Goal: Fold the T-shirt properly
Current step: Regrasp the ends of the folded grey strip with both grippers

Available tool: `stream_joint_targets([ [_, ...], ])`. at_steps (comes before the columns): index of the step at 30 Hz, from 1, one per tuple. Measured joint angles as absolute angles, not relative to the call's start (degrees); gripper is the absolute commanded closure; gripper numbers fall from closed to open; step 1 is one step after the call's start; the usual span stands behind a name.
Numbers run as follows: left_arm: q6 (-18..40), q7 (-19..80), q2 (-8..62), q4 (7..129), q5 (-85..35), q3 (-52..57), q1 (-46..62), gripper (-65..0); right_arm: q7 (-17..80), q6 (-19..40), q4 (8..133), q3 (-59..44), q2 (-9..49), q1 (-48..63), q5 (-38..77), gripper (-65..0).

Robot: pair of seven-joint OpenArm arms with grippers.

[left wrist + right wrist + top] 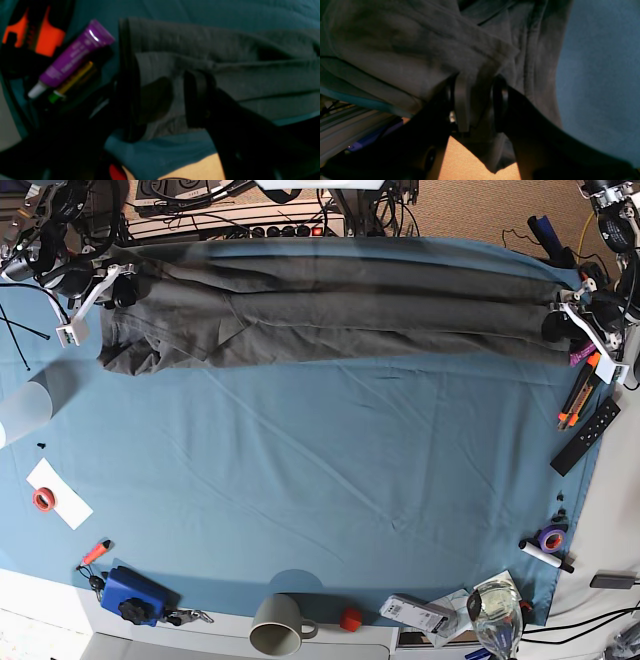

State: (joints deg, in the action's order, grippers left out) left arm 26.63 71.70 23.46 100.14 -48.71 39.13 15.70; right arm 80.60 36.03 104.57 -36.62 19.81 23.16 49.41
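Left wrist view: your left gripper (160,100) is part open over one end of the T-shirt (225,62), layered folds running away over the blue-teal table cloth (162,155); a purple tube (75,56) lies just beside the fingers. Right wrist view: your right gripper (476,102) pinches the opposite end of the shirt, cloth bunched between its fingers at the table's edge. Base view: the T-shirt (330,315) lies as a long narrow band along the far edge of the cloth, a gripper at each end. The lengthwise fold appears made; the next move likely calls for bringing one end across to the other. The remote (585,436) and the markers (578,388) sit near the left arm's side.
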Motion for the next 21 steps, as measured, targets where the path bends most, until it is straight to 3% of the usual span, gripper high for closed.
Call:
stream_joint_targets([
  [6, 23.83, 68.45, 20.16, 99.33, -43.79, 39.13, 15.68, -33.3, 80.55, 35.62, 104.57, -37.43, 19.79, 23.14, 53.52, -16.2],
  [11, 22.94, 68.2, 18.7, 96.92, -42.02, 39.42, 15.51, -33.3, 80.6, 35.62, 104.6, -44.86, 19.7, 22.13, 57.06, -16.2],
  [18, 19.18, 70.94, 18.24, 98.24, -42.13, 39.55, 16.1, -25.3, 80.99, 35.62, 104.33, -55.02, 18.7, 21.23, 59.24, -16.2],
  [21, 18.15, 72.44, 17.65, 103.46, -42.02, 39.33, 20.95, -25.1, 80.99, 35.64, 104.33, -58.08, 19.03, 21.3, 59.7, -16.2],
])
